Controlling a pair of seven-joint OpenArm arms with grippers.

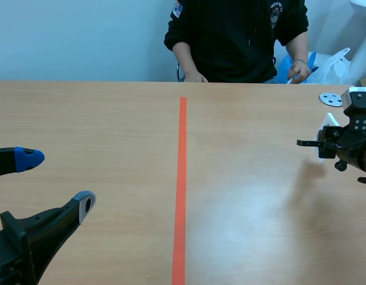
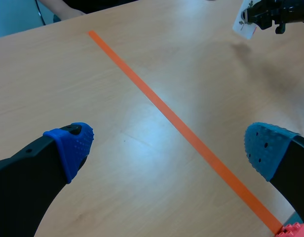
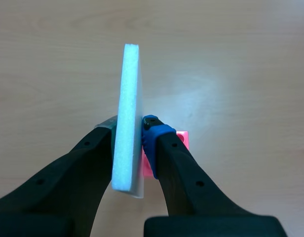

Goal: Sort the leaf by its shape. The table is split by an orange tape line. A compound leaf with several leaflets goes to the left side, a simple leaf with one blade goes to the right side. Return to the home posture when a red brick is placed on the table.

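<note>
White foam-board leaf card (image 3: pixel 127 118): a thin, rigid slab seen edge-on, pinched upright in the right jaws. A blue dotted pad (image 3: pixel 152 131) presses one face, a grey pad (image 3: pixel 106 126) the other. Matte, fine-grained edge.

It hangs off the pale wood-grain laminate counter (image 1: pixel 111 130), on the right side, well apart from the straight orange tape line (image 1: pixel 182 178). The printed leaf is too small to read.

Step, as judged: card lifted, not yet set down. Next move: lower and release here if single-bladed; cross the line if compound. Foam is light, so release gently.

Left jaws gape wide, empty, low over the left side.
</note>
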